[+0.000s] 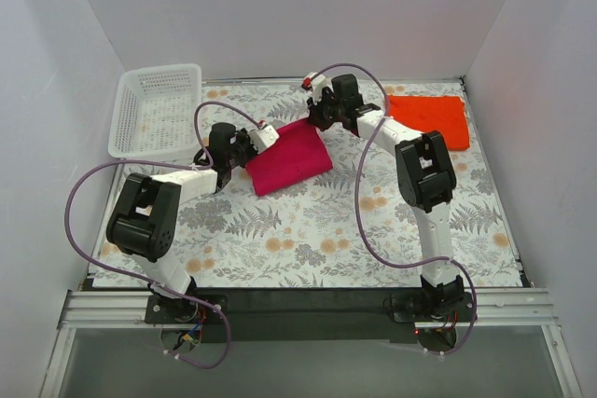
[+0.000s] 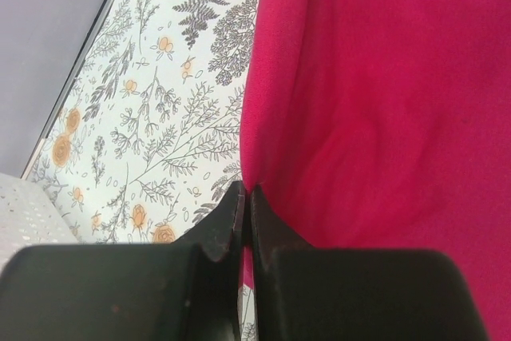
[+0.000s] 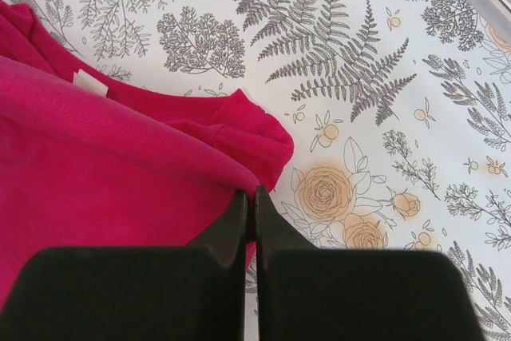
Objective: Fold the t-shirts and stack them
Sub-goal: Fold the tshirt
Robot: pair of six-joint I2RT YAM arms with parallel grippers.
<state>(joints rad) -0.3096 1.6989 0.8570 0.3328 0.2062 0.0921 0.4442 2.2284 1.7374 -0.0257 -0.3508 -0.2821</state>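
Note:
The magenta-pink t-shirt (image 1: 289, 157) lies partly folded in the middle of the floral table. My left gripper (image 1: 254, 142) is shut on its left edge; in the left wrist view the cloth (image 2: 383, 101) runs from between my closed jaws (image 2: 246, 197). My right gripper (image 1: 314, 116) is shut on the shirt's far right corner; in the right wrist view the pink cloth (image 3: 112, 157) is pinched at my fingertips (image 3: 251, 197), with a folded sleeve and white label beyond. The orange-red t-shirt (image 1: 431, 116) lies folded at the back right.
A white plastic mesh basket (image 1: 157, 109) stands at the back left corner. The floral tablecloth (image 1: 317, 240) covers the table. White walls close in on the left, back and right.

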